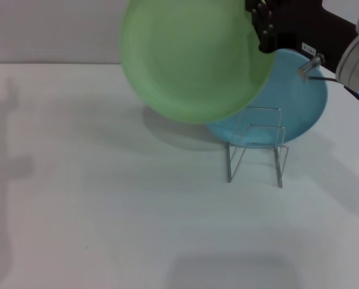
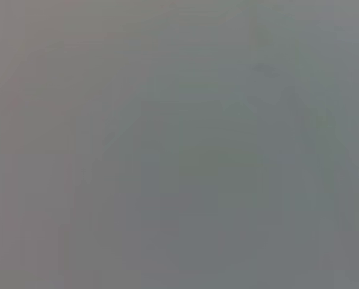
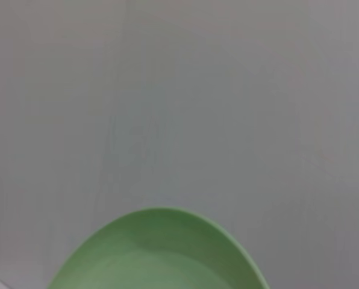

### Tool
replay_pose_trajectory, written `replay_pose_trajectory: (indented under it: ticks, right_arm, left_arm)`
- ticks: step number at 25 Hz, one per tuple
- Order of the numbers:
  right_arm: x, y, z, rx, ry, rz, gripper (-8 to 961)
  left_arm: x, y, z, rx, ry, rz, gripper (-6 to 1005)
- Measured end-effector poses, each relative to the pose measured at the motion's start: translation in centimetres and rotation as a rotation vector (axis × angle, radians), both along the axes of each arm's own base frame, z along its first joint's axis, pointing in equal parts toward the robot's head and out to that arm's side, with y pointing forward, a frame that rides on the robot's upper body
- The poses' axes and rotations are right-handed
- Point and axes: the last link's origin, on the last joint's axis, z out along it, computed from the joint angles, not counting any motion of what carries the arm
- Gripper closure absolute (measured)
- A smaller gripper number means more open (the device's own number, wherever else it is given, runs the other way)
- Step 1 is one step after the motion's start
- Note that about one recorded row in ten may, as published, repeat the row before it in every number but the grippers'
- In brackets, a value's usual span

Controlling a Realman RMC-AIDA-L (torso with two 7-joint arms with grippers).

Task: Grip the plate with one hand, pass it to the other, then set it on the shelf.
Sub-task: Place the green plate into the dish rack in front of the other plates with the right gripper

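Landmark: the shelf, a low wire rack standing on the white desk; every place below is given from it.
Green plate: held in the air above the shelf and off toward the robot's left, tilted so its hollow face shows in the head view; not touching the shelf or the desk.
Blue plate: standing upright in the shelf, at its back, seen through its wire loops.
Right claw: black, above the shelf at the green plate's right rim, clenched on that rim as far as the head view shows.
Left claw: not seen anywhere; its wrist view shows only flat grey.
Step in hand, as I judge it: carrying the green plate toward the shelf for setting down, or holding it up for a handover; the pictures do not settle which.
Doing it well: bring the plate's lower edge over a free gap between the upright loops, turn it nearer upright, and lower slowly so the rim slides between wires, not onto their tops.
Risk: the shelf looks light and could tip or skid; the blue plate at its back leaves little room.
Hidden or unclear: the green plate's top and the right arm run off the picture; the claw's grip point is partly masked; the right wrist view shows only an arc of green rim.
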Motion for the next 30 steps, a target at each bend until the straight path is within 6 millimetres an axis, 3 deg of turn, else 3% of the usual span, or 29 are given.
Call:
replay_pose_trajectory:
  ticks: [3, 6, 10, 14, 17, 24, 30]
  right_arm:
    - [0.3, -0.3, 0.0, 0.021, -0.048, 0.016, 906]
    - [0.2, -0.7, 0.1, 0.046, -0.095, 0.051, 905]
    - [-0.3, -1.8, 0.1, 0.103, -0.176, 0.141, 905]
    - [0.3, -2.9, -0.4, 0.134, -0.188, 0.202, 906]
    - [1.6, -3.7, -0.3, 0.13, -0.084, 0.229, 907]
    - [7.5, -3.9, 2.7, 0.064, 0.322, 0.192, 907]
    - [10.3, -4.5, 4.3, -0.04, 0.393, 0.192, 906]
  left_arm:
    - [-1.2, -0.3, -1.0, -0.069, -0.045, -0.067, 239]
    - [-4.0, -1.8, -3.2, -0.197, -0.233, -0.178, 237]
    - [-6.5, -3.5, -4.5, -0.235, -0.344, -0.114, 237]
    - [-7.1, -4.0, -4.8, -0.23, -0.319, -0.072, 238]
    - [-7.4, -4.2, -4.8, -0.228, -0.31, -0.054, 239]
    - [-7.9, -4.5, -5.2, -0.235, -0.293, -0.02, 241]
    - [-8.2, -4.4, -5.6, -0.256, -0.285, 0.018, 243]
